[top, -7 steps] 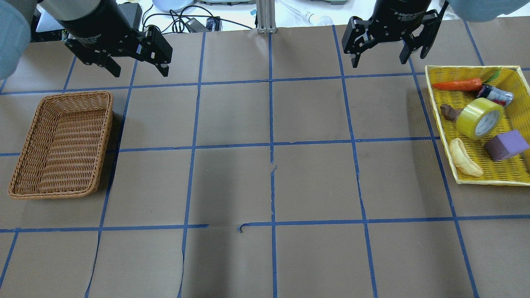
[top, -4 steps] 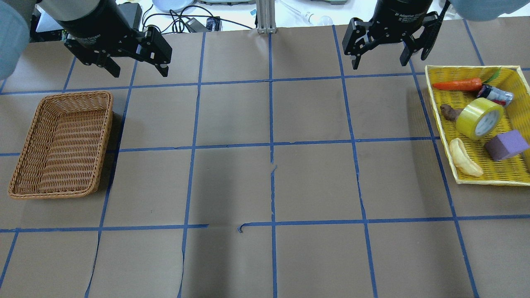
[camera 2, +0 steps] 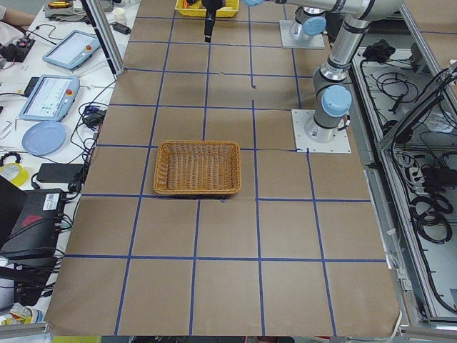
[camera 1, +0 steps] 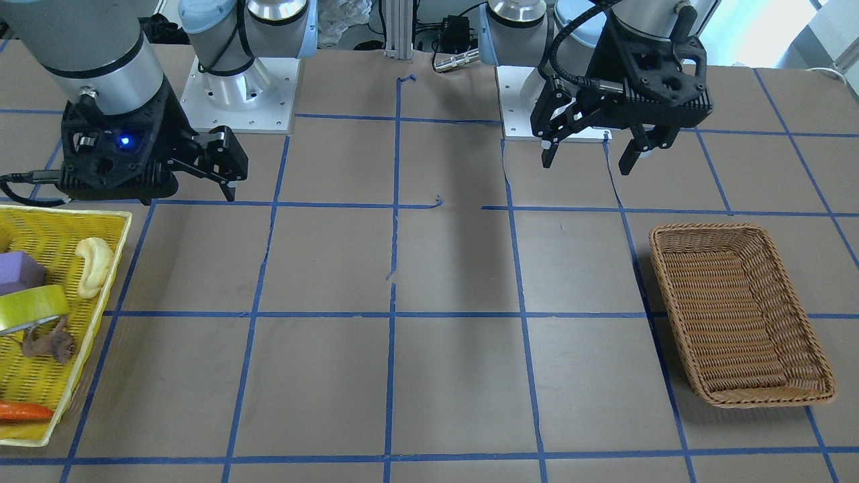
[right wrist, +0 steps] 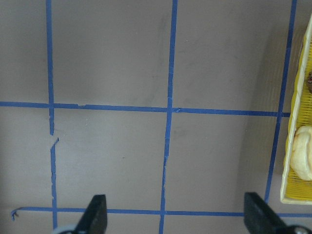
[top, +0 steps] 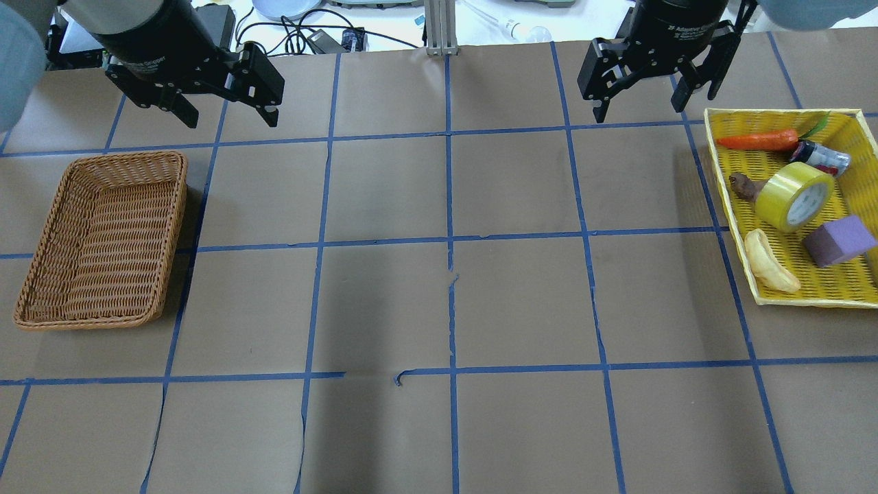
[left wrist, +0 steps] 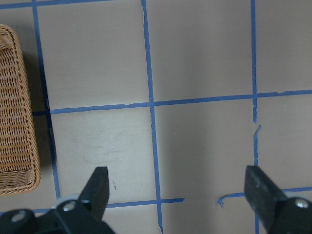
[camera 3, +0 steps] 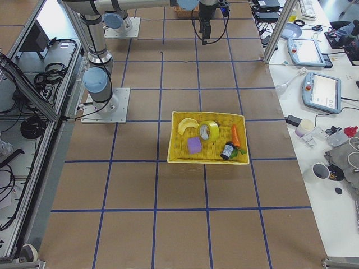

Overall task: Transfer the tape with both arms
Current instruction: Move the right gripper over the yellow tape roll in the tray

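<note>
Both grippers hang spread and empty high over the table. The left gripper (top: 232,122) is near the wicker basket (top: 103,240), the right gripper (top: 639,112) just beside the yellow basket (top: 754,123), probably staged for pickup.

The tape (top: 794,197) lies tilted in the yellow basket at the robot's right-hand edge, among a carrot (top: 758,140), bottle (top: 823,158), purple block (top: 838,240) and banana (top: 769,264).

The wicker basket holds nothing and is presumably the destination.

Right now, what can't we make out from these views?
Tape: front-facing view, cut by the left edge; outside the right wrist view, which catches only part of the yellow basket.
Brown item: overhead, partly covered by the tape, unidentifiable.
Dark bottle: overhead, label too small.
Left claw, right claw: side views, too small to judge.
</note>
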You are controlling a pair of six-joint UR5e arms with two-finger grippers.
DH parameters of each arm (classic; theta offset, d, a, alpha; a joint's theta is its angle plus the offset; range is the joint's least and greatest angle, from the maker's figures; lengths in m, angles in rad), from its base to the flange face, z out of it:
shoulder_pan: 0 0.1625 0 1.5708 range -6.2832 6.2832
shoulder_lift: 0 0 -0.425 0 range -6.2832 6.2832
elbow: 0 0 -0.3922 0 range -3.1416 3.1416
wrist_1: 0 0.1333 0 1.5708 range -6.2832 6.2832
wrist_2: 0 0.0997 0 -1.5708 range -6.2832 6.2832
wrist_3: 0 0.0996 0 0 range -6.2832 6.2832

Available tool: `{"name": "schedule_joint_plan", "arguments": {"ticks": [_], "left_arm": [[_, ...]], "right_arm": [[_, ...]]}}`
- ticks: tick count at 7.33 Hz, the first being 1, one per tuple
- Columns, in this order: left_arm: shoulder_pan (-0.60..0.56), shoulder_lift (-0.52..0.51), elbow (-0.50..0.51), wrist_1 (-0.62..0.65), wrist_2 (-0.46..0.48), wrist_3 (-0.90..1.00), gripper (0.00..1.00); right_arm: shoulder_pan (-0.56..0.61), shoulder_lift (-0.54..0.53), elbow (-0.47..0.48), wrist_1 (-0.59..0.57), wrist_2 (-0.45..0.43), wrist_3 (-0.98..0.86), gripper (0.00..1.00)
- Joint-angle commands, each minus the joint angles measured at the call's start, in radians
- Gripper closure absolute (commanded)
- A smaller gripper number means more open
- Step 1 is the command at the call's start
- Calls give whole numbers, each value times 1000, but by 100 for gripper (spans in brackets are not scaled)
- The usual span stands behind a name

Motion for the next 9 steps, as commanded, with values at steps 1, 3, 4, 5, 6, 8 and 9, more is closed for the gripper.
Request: {"name": "schedule_joint_plan", "arguments": {"ticks": [1, 3, 4, 5, 6, 8, 9], "left_arm": [[0, 0, 0, -1, 1, 0, 0], [0, 0, 0, 1, 1, 0, 0], [0, -1, 0, 1, 0, 0, 0], [0, 2, -14, 1, -2, 0, 0], [2, 9, -29, 8, -2, -1, 0], [0, 8, -32, 13, -2, -1, 0], [-1, 9, -32, 13, 0, -1, 0]], "right_arm": [[-132, -36, -10, 181, -38, -61, 0], [-263, -38, -9, 234, -45, -58, 0], [-349, -40, -10, 301, -56, -56, 0], [-441, -38, -5, 326, -100, -56, 0], [-524, -20, 2, 314, -101, -59, 0], [-635, 69, 42, 151, -119, -123, 0], [-644, 101, 101, 10, -119, -237, 0]]}}
